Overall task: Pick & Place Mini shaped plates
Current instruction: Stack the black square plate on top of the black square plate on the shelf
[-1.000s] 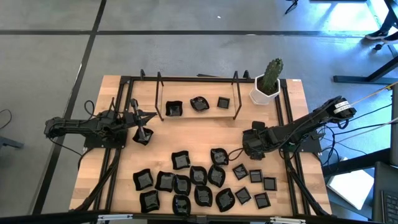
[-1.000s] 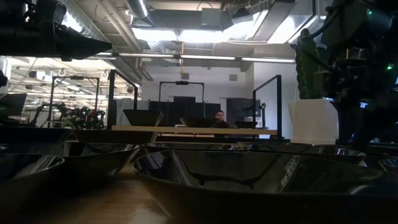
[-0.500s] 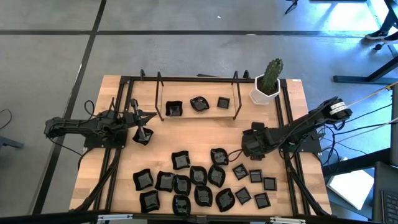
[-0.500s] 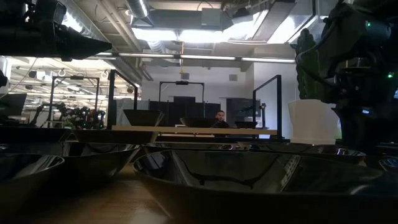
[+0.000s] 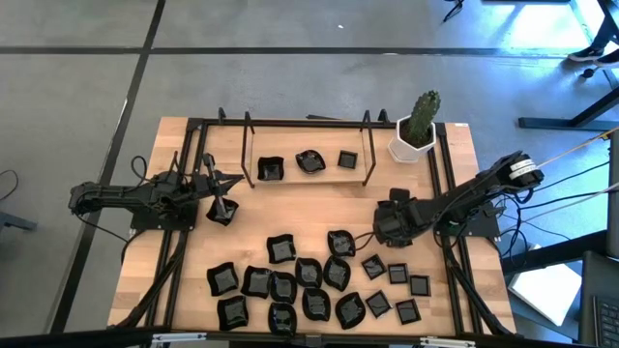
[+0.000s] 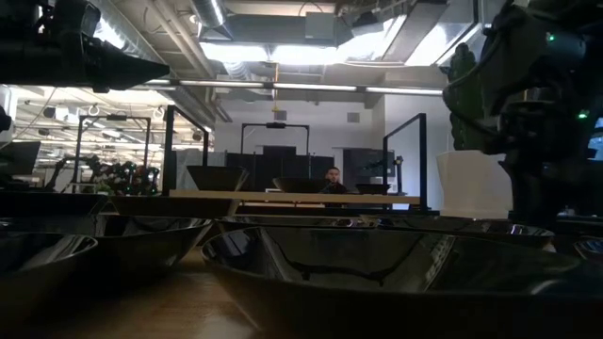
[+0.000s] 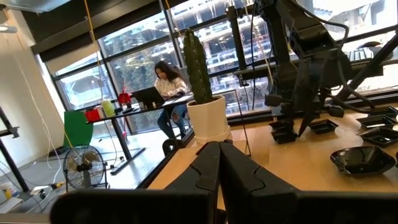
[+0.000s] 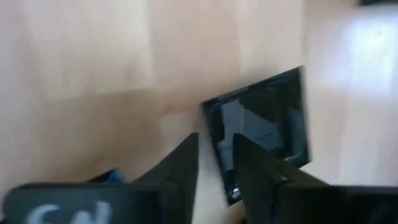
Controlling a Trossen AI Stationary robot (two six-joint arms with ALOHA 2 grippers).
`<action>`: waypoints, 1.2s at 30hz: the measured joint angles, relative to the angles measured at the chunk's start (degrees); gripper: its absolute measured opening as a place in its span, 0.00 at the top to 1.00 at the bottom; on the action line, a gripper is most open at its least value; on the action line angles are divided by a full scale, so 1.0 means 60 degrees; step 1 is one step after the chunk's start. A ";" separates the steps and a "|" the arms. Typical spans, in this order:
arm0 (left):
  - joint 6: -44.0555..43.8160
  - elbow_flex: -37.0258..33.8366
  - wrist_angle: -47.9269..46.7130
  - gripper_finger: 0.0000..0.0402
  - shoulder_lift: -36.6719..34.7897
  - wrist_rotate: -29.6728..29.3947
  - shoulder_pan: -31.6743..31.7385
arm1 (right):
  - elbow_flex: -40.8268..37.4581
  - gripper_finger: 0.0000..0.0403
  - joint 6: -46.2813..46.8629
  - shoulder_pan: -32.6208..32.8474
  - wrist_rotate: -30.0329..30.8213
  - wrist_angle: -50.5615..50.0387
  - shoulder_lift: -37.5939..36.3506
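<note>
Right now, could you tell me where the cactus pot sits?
In the high view the cactus pot stands at the table's far right corner, beside the rack holding three plates.
</note>
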 joint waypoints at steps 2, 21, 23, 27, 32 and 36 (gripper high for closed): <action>-0.0002 0.0000 0.0000 0.98 0.0001 0.0000 0.0001 | 0.0000 0.87 0.0005 0.0004 -0.0171 0.0000 0.0000; 0.0000 0.0000 0.0000 0.99 -0.0003 0.0000 0.0000 | 0.2883 0.98 -0.0475 0.0133 -0.0274 -0.0781 -0.0007; 0.0000 0.0000 0.0000 0.99 -0.0002 0.0000 0.0000 | 0.3528 0.99 -0.0637 0.0135 -0.0252 -0.0798 -0.0007; 0.0000 0.0000 0.0000 0.99 -0.0001 0.0000 0.0003 | 0.4948 0.99 -0.0726 0.0063 0.0529 -0.0805 0.0104; 0.0000 0.0000 0.0004 0.98 0.0000 0.0000 0.0000 | 0.6870 0.98 -0.1392 -0.0536 0.0668 -0.1710 0.1145; 0.0000 0.0000 0.0002 0.99 0.0000 0.0000 0.0002 | 0.8347 0.98 -0.1700 -0.1390 0.1417 -0.3067 0.2489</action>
